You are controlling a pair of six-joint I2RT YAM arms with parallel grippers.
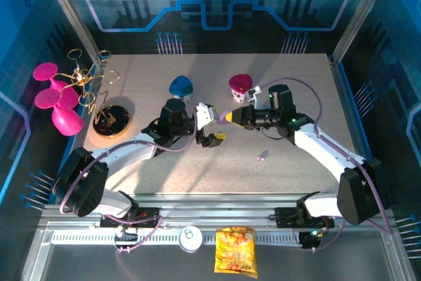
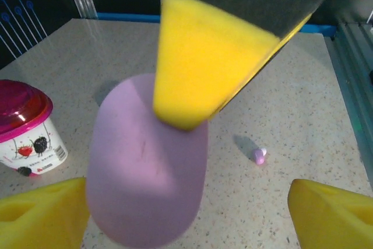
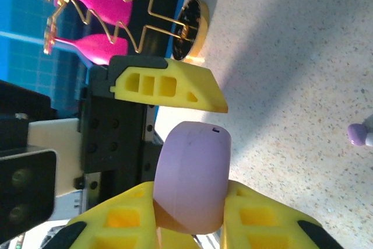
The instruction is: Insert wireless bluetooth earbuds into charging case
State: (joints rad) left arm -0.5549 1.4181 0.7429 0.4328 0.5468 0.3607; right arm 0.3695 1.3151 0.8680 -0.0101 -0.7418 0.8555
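The right gripper (image 3: 189,205) is clenched on a lilac pill-shaped charging case (image 2: 145,173), with its yellow fingers (image 3: 265,220) pressed against opposite sides of the body. The case is held off the table (image 1: 296,70) at mid-workspace, where the two arms meet. The left gripper (image 2: 186,217) is unclenched, its fingers spread wide to either side of the case; whether the one at the lower left of the left wrist view touches the case cannot be told. One lilac earbud (image 2: 259,155) lies loose on the table, apart from the case and on the right arm's side. A magenta-lidded cup (image 2: 26,126) stands upright on the table behind the grippers.
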